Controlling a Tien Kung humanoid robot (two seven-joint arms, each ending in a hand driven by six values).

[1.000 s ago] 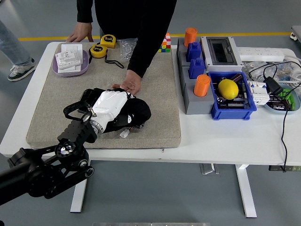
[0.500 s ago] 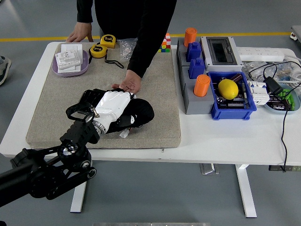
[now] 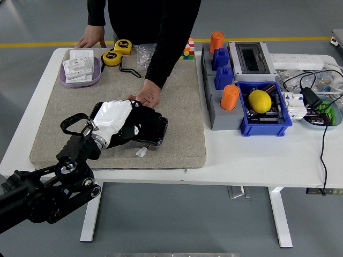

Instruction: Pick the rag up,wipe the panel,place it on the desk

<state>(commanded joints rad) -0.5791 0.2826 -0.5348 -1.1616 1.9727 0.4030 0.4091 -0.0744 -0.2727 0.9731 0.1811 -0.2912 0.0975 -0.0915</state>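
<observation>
A black panel (image 3: 158,131) lies on the grey felt mat (image 3: 177,107) in the middle of the table. My left hand (image 3: 128,124), with its white back, lies on top of the panel with its fingers curled over the dark rag (image 3: 140,124), which is bunched under the palm and hard to tell from the panel. A person at the far side rests one hand (image 3: 148,96) on the panel's far edge; the other hand (image 3: 91,40) rests on the table at the back left. A small white connector (image 3: 141,152) sticks out at the panel's near edge.
A purple bowl of white cards (image 3: 80,69) and two yellow tape measures (image 3: 118,52) stand at the back left. To the right of the mat are a grey block with blue and orange cups (image 3: 224,80), a blue bin with a lemon (image 3: 261,101), a grey box (image 3: 249,56) and cables (image 3: 321,107).
My left hand has slid to the left across the panel, dragging the rag with it, so the panel's right part now shows. The person's hand stays at the panel's far edge.
</observation>
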